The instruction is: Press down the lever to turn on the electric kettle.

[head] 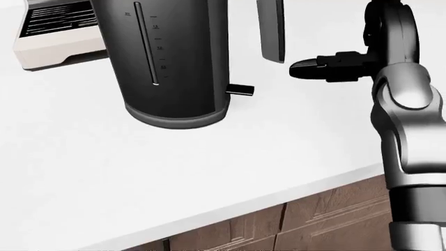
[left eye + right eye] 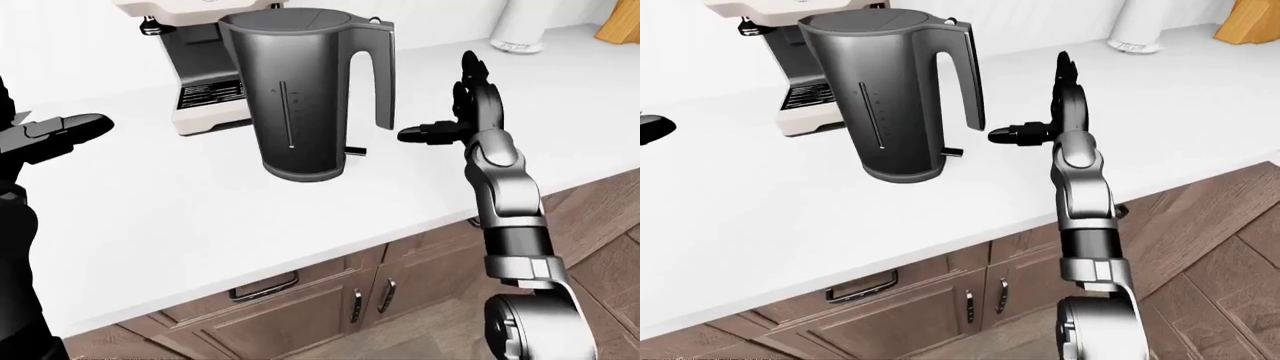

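Kettle (image 2: 305,97) stands upright on white counter (image 2: 200,217), dark metallic, tapered cylinder with loop handle. Right hand (image 1: 328,68) hovers just right of the handle, fingers spread, gripping nothing. Lever (image 1: 240,90), small black tab at the base, sits untouched below-left of that hand.

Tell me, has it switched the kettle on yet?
Not yet. The kettle stands on the counter, its lever untouched. The right hand hovers open beside the handle, above and right of the lever. Left: lower a finger onto the lever and press.
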Robot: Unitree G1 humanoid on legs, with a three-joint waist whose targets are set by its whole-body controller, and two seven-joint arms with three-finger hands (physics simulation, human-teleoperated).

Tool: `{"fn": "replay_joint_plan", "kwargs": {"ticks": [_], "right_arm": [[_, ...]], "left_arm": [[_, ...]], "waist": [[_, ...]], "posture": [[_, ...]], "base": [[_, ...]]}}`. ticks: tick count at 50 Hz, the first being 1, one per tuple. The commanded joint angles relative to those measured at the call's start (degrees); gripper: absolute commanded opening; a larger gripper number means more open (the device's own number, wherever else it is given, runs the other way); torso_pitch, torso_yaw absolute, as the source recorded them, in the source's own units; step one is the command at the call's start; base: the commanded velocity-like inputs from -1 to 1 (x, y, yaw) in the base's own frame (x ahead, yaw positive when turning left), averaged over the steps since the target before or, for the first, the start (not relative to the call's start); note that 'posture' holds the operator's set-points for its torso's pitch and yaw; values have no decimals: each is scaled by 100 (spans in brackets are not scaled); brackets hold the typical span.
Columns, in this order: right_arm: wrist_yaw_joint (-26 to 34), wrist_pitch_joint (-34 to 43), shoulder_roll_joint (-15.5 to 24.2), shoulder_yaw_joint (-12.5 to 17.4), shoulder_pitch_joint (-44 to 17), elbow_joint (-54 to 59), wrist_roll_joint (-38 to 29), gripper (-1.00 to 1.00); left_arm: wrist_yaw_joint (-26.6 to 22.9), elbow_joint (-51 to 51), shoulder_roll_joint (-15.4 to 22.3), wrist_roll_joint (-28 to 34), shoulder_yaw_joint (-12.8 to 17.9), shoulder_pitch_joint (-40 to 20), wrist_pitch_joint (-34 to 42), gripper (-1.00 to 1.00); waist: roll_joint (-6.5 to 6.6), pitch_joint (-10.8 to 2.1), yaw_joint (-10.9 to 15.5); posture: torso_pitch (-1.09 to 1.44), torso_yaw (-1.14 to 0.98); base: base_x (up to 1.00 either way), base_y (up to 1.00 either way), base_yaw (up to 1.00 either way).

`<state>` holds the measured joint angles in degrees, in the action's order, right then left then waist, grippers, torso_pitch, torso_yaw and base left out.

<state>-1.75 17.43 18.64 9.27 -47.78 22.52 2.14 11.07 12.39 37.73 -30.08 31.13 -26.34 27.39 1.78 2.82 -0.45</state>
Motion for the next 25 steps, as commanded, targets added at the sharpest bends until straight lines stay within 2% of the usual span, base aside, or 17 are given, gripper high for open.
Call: {"fn": "replay_joint_plan", "kwargs": {"ticks": [1, 15, 25], "right_arm": [[-34, -242, 56, 27, -188, -165, -72, 100], [-88, -416, -116, -58, -343, 234, -252, 100], [-228, -851, -210, -145, -609, 1008, -327, 100]], "left_arm": [[-4, 168, 126, 8, 87, -129, -159, 100], [13, 167, 162, -33, 101, -157, -133, 100], [0, 141, 151, -17, 94, -136, -174, 100]], "waist": [[23, -144, -3], [36, -164, -4], [51, -179, -12]], "posture": [[0, 0], [0, 0], [0, 0]], "base": [[0, 0, 0], [0, 0, 0], [0, 0, 0]]}}
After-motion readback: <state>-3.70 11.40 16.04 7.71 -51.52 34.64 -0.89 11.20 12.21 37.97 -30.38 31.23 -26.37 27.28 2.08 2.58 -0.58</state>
